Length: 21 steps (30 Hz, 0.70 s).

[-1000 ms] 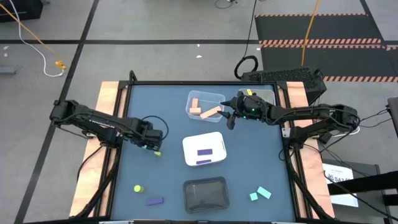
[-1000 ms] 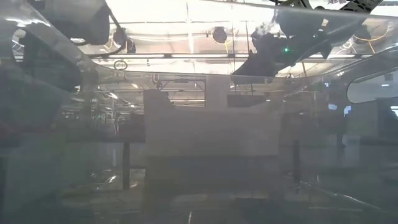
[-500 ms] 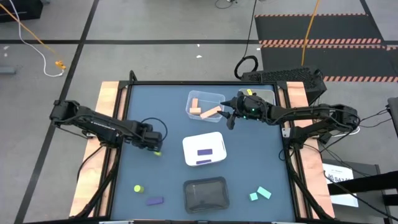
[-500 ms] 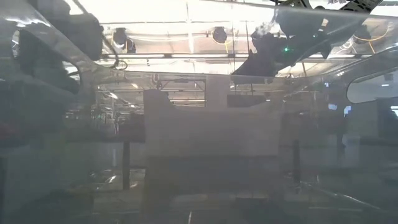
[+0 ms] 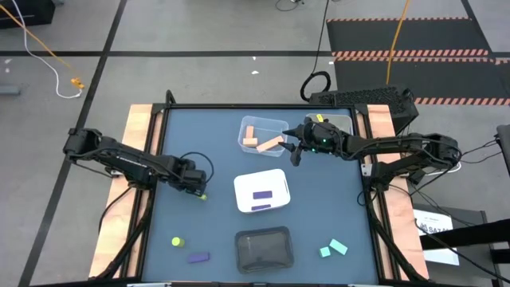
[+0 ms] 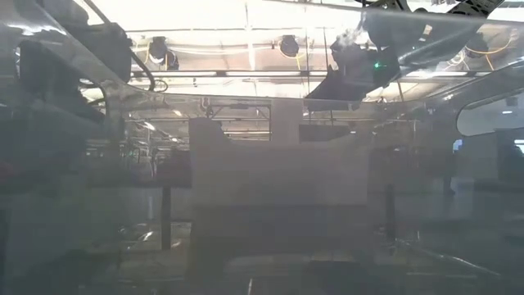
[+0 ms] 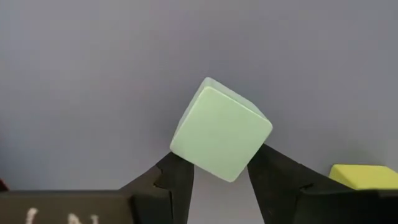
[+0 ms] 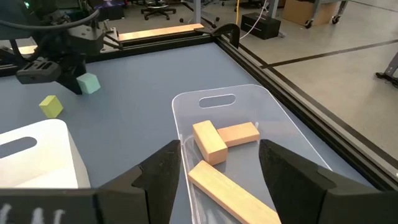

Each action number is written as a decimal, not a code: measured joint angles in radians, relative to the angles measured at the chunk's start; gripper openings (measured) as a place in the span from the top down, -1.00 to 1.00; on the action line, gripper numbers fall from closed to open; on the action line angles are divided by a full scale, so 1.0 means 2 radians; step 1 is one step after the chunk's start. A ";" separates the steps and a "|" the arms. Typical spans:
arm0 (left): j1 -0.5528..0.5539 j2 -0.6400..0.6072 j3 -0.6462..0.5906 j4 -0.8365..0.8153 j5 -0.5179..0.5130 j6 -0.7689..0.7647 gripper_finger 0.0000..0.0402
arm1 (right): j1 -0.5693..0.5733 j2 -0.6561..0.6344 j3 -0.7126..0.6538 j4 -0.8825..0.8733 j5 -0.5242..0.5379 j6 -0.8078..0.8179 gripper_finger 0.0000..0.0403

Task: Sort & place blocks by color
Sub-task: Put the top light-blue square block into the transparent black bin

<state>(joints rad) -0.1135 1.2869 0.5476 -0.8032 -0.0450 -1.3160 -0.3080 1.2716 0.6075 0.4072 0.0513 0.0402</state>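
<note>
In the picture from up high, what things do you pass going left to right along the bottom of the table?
Yellow-green cylinder → purple bar → black tray → teal blocks.

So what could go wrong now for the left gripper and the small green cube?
The left gripper is closing on the green cube near its corners, and the cube sits turned between the fingers, so it may twist or slip out. The yellow block lies close beside and could get bumped.
</note>
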 joint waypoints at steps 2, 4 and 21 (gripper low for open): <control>0.000 0.000 0.000 -0.001 -0.001 0.009 0.26 | 0.000 0.000 0.000 0.000 0.000 0.000 -0.04; 0.000 0.000 0.000 -0.001 -0.002 0.017 0.22 | 0.000 0.000 0.000 0.000 0.000 0.000 -0.04; 0.000 0.000 0.000 -0.004 -0.043 0.135 -0.14 | 0.000 0.000 0.000 0.000 0.000 0.000 -0.04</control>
<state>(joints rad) -0.1139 1.2873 0.5473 -0.8116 -0.1312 -1.0464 -0.3080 1.2716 0.6075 0.4072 0.0513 0.0402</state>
